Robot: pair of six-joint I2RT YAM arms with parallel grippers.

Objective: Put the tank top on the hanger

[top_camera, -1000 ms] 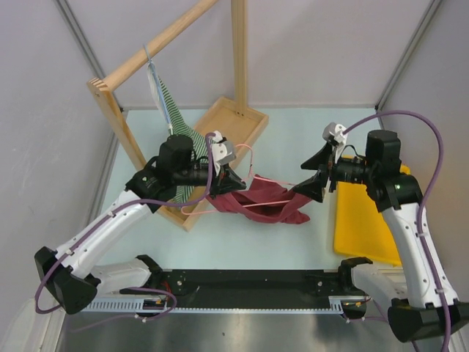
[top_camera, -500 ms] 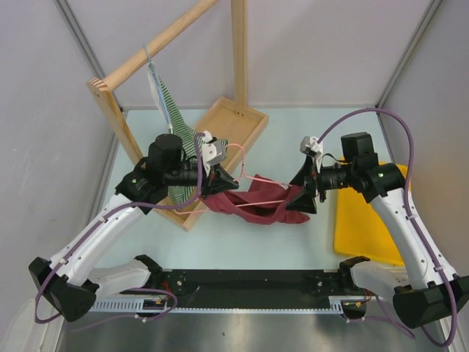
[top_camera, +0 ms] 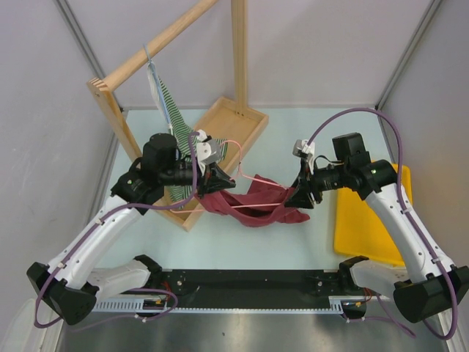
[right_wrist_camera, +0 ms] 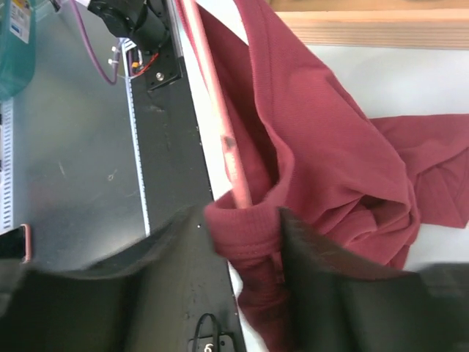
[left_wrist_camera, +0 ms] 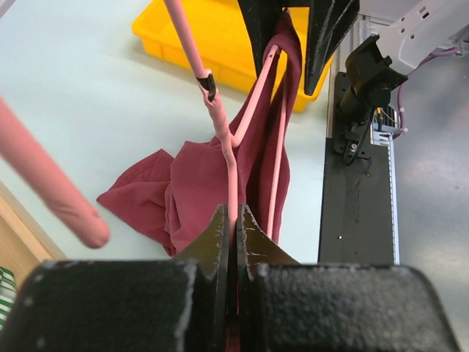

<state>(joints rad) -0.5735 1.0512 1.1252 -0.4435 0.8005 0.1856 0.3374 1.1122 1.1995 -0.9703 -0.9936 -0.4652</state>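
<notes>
My left hand (left_wrist_camera: 234,221) is closed tight on the wire of the pink hanger (left_wrist_camera: 226,150), just below its hook. My right hand (top_camera: 300,196) is closing on a fold of the tank top (top_camera: 249,210). The top drapes over the hanger between both hands, and its lower part lies on the counter (top_camera: 293,139).
</notes>
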